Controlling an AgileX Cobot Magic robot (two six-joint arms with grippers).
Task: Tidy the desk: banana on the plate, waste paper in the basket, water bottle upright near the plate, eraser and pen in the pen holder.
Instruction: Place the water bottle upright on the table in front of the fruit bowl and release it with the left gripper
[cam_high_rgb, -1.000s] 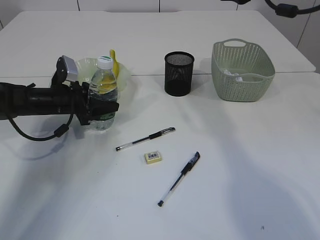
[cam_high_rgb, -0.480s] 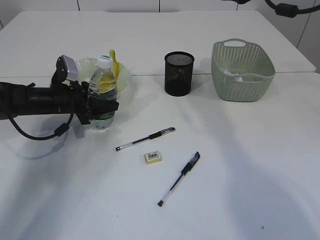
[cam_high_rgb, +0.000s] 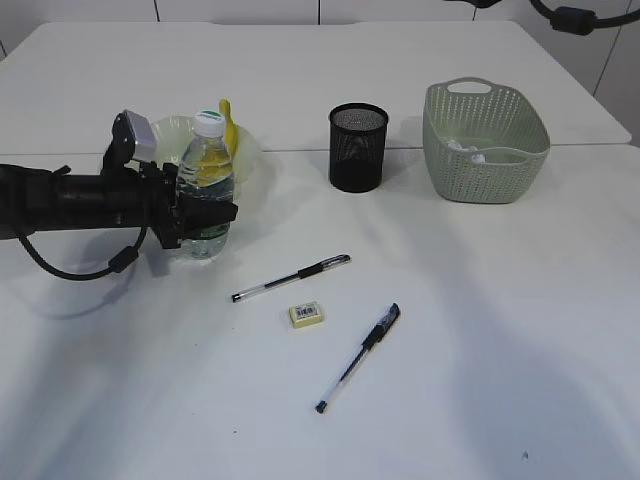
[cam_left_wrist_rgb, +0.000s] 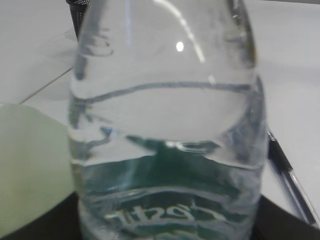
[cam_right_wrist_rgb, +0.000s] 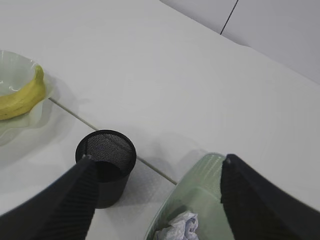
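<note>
White panelled wall (cam_high_rgb: 240, 10) behind — dark seams, soft even light.

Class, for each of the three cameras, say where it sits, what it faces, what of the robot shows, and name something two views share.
Exterior: in front of the white desk, looking down at a slant; the black left arm clamps the upright clear water bottle.
Left wrist: behind the left pincer, filled by the bottle; hardly any robot shows.
Right wrist: high above, facing down; open right pincer.
Shared: the black mesh pen holder, exterior and right wrist.
</note>
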